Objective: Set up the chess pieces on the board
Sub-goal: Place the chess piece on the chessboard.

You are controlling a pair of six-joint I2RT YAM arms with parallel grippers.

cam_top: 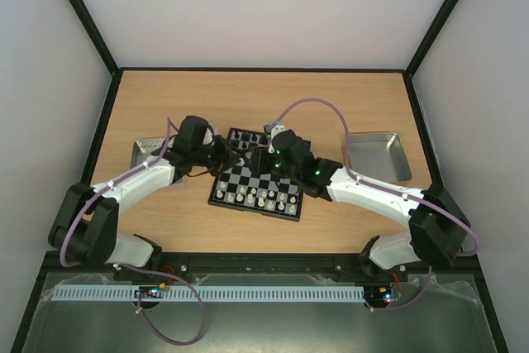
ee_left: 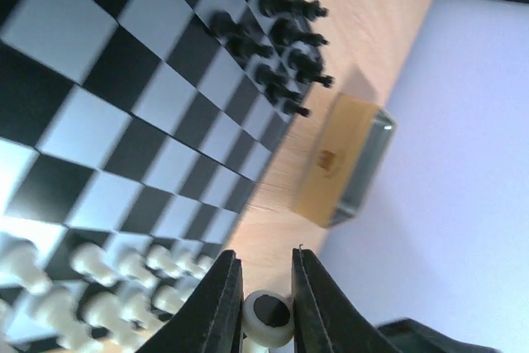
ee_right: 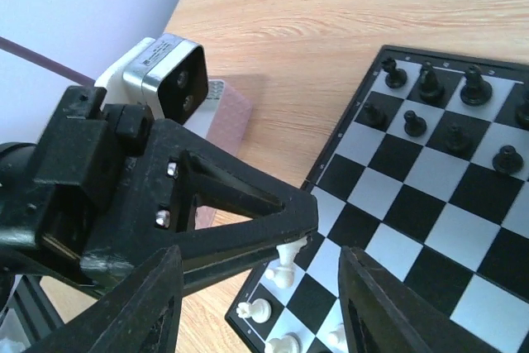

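Over the wooden table, the left gripper pinches a white chess piece; lower it upright, centred on its board square, while the right gripper gapes empty.

No legible text on anything visible

Left wrist view: white piece pinched in my left pincer, seen base-on and cut by the bottom edge; kind can't be told. White pieces beside it are blurred. Board runs off the left and top edges.

Right wrist view: fingers of my right pincer are blurred and cut at the bottom. The left pincer's black body blocks much of the bench. One of the black pieces is clipped by the right edge.

Top view: my left arm and right arm cover the board's middle. Left tray lies mostly under the left arm. Piece types too small to tell.
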